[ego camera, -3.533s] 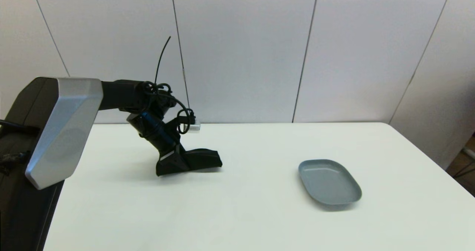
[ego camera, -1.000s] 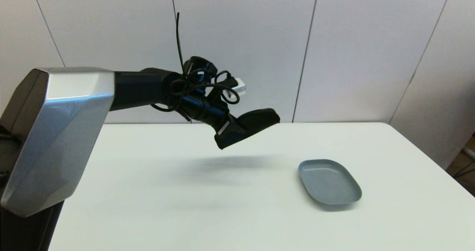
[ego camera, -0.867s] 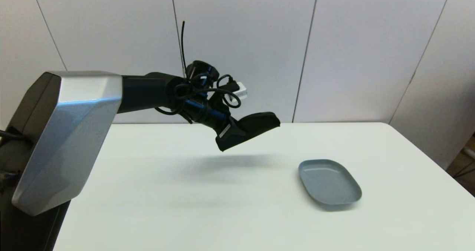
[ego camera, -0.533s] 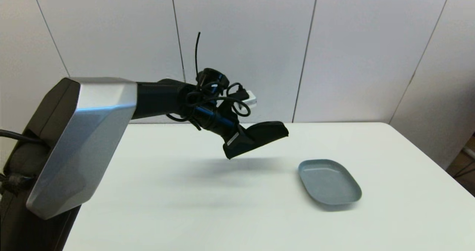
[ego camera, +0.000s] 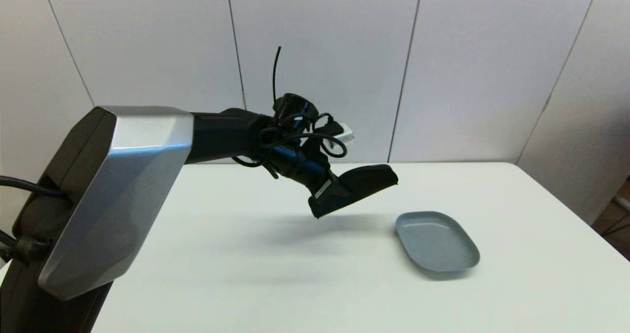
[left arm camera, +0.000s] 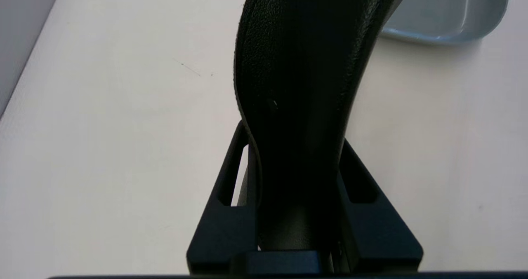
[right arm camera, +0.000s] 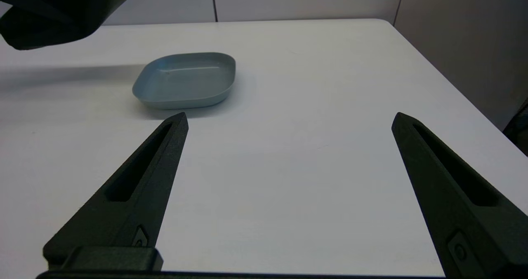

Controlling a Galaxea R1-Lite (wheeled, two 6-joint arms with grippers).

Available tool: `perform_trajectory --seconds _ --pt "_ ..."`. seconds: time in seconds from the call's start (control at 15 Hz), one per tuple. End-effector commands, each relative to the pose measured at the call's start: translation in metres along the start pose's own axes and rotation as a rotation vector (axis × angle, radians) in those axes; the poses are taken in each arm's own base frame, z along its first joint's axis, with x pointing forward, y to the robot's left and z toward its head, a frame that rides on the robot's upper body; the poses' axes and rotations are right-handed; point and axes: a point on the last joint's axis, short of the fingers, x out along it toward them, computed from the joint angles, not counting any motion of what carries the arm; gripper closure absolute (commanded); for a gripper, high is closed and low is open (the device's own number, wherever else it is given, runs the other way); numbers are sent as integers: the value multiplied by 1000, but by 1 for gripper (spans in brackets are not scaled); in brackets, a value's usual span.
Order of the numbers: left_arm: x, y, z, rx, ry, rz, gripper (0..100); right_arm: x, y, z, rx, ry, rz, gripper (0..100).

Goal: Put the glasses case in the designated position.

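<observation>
— Above the white table, what is the left gripper doing?

— It is clamped on one end of the glasses case. The case hangs clear of the table, its free end tilted up and pointing toward the grey-blue tray. From the left wrist, the case sits squeezed between the two black fingers, with the tray's rim showing beyond it.

— Is the case over the tray?

— No, it is near it, off its left side. The tray is on the table.

— And the right gripper?

— Low over the table's right part, fingers spread wide, holding nothing.
</observation>
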Motion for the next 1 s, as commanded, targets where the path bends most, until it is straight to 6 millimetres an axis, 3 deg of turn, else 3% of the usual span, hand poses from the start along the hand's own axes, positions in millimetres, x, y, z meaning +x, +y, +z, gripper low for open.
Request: perform_trajectory --seconds 0.07,0.47,1.0 --pt "-15 -8 18 -74 -60 25 100 0 0 0 0 0 1 0" --pt "-12 1 25 -223 -104 172 100 0 0 0 0 0 1 0" --pt "24 13 8 -120 -123 171 100 0 0 0 0 0 -2 0"
